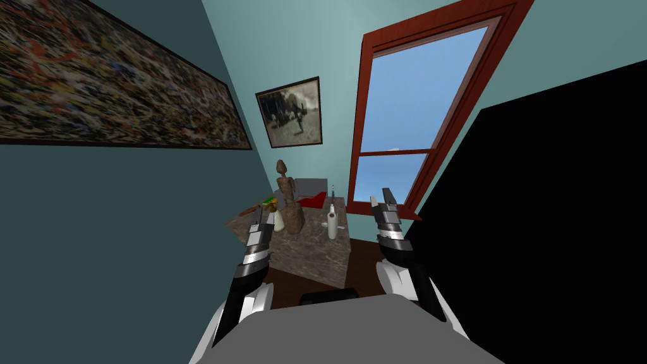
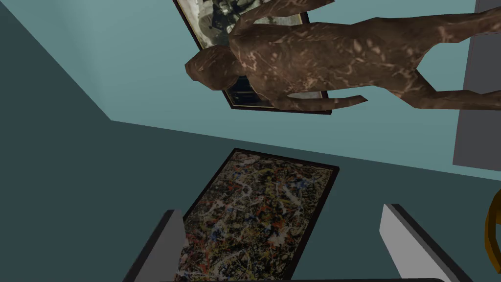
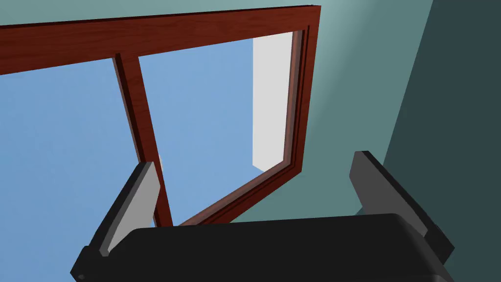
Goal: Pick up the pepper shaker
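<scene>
A small white shaker (image 1: pixel 332 225) stands upright on the brown mottled table (image 1: pixel 316 256), toward its right side. A tall brown statue (image 1: pixel 288 201) rises just left of the shaker and is seen close up beyond my left fingers as the statue (image 2: pixel 318 54). My left gripper (image 1: pixel 258 213) is raised at the table's left edge, open and empty (image 2: pixel 288 245). My right gripper (image 1: pixel 386 194) is lifted to the right of the table, open with nothing between its fingers (image 3: pixel 259 196). Neither gripper touches the shaker.
A pale bottle with a yellow and green top (image 1: pixel 277 218) stands left of the statue, close to my left hand. A red object (image 1: pixel 310 201) and a grey box (image 1: pixel 313 188) lie at the table's back. A black area (image 1: pixel 543 221) lies to the right.
</scene>
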{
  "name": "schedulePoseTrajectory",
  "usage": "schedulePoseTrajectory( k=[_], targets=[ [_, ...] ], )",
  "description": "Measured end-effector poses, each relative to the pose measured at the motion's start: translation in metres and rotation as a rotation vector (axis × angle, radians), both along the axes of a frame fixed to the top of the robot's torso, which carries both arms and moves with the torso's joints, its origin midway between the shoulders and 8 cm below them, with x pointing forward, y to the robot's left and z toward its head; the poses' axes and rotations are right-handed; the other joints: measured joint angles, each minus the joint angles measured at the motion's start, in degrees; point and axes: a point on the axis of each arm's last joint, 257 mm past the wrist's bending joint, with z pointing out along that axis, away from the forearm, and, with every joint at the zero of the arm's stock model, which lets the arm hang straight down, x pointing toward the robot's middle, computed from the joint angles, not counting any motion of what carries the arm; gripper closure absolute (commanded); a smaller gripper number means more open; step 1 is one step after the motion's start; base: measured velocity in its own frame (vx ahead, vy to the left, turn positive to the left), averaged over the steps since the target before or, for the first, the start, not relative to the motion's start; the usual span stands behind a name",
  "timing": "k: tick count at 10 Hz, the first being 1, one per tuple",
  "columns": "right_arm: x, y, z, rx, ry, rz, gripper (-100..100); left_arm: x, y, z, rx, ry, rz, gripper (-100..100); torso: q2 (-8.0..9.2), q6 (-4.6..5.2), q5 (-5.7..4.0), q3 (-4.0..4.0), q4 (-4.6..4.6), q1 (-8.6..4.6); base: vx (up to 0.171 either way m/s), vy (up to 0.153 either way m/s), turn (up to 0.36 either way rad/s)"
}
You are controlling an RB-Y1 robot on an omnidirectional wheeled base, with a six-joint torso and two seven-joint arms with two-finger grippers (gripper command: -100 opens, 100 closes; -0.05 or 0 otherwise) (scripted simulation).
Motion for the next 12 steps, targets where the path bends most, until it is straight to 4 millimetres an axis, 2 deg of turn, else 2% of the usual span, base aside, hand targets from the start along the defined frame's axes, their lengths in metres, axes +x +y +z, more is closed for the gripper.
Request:
schedulePoseTrajectory(
  k=[5,10,12],
  targets=[
    [0.006,0.026,-0.020,-0.015,0.044,0.131,-100,0.000,0.000,0.000,0.000,0.000,0.000,0,0.14,0.00,0.02,0.08,0.03,0.09,-0.030,0.023,0.012],
    [0.013,0.052,-0.055,-0.002,0.118,0.274,-100,0.000,0.000,0.000,0.000,0.000,0.000,0,0.09,0.00,0.02,0.06,0.02,0.06,-0.024,0.020,0.036],
    [0.016,0.064,-0.077,0.014,0.165,0.339,-100,0.000,0.000,0.000,0.000,0.000,0.000,0,0.11,-0.01,0.01,0.06,0.02,0.07,-0.028,0.019,0.061]
  ],
)
